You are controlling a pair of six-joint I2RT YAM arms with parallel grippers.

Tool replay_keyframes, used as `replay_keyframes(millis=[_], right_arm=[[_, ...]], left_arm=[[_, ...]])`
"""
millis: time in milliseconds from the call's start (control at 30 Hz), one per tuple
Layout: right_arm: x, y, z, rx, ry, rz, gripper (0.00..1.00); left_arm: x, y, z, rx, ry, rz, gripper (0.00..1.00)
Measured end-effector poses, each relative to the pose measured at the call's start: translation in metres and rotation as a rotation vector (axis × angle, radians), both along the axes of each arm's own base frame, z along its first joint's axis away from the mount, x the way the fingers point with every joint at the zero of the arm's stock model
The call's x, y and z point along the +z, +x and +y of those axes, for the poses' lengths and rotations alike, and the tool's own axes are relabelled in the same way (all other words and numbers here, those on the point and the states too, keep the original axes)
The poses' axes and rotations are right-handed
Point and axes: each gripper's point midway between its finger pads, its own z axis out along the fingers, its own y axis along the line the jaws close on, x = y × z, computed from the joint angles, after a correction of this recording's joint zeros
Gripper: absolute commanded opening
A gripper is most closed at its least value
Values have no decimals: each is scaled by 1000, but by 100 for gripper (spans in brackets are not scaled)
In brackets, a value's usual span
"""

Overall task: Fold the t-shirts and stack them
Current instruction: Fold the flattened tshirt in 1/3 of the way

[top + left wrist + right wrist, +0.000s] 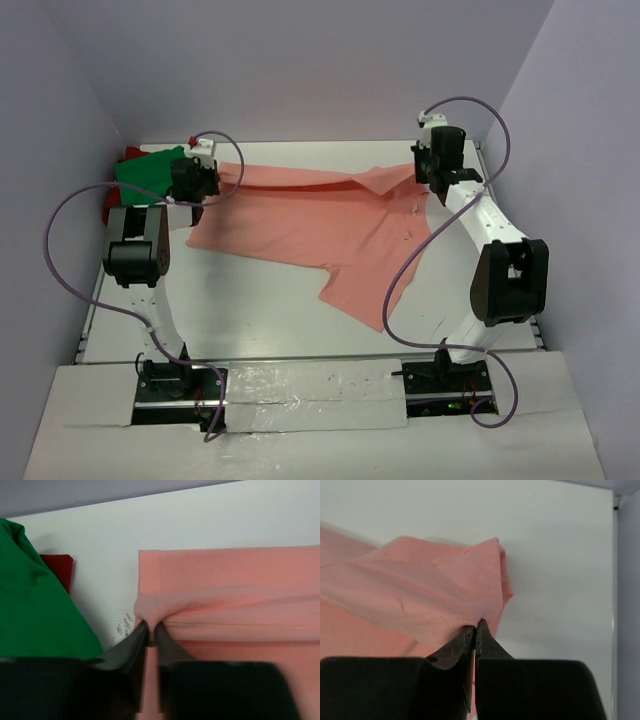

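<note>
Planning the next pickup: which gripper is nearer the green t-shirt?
Left. The left gripper pinches the salmon-pink t-shirt at an edge right beside the green t-shirt; the right gripper holds the pink one's opposite end, well away.

Large t-shirt spread centre; two t-shirts far-left.

Nothing here can be read: no words, labels, brand names or numbers on anything in sight. The closest thing is a faint grey scuff on the white table, just left of the salmon-pink t-shirt, too smudged to count as writing.
</note>
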Motion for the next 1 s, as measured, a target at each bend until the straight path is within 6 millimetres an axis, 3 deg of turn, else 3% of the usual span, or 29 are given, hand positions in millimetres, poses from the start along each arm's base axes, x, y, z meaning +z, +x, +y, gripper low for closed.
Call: replay_keyframes(millis=[33,100,133,167,200,367,533,733,833,933,1000], right_arm=[[-5,-4,2,6,7,20,5],[-18,-13,9,40,34,74,29],[-23,-17,13,55,46,101,49],[-27,-22,16,74,57,124,52],[-30,-25,19,92,66,143,56],[-42,-38,31,148,95,203,58],[-48,-50,37,174,115,248,59],[-28,-76,58,258,108,249,59],[-15,-110,87,364,5,184,61],[-16,-151,116,499,-93,150,63],[-16,-160,121,528,-121,144,63]], left_arm=[[1,-1,0,-3,4,2,47],[5,-2,0,-6,1,1,62],[8,-2,0,-6,2,-1,66],[10,-3,1,-6,0,-2,77],[11,-4,1,-8,2,-2,80],[19,-20,1,-15,-2,22,82],[42,-31,4,-14,-3,-7,83],[58,-41,7,-22,-8,3,77],[59,-57,12,-22,8,34,73],[55,-78,24,-9,32,85,67],[53,-89,37,13,42,130,65]])
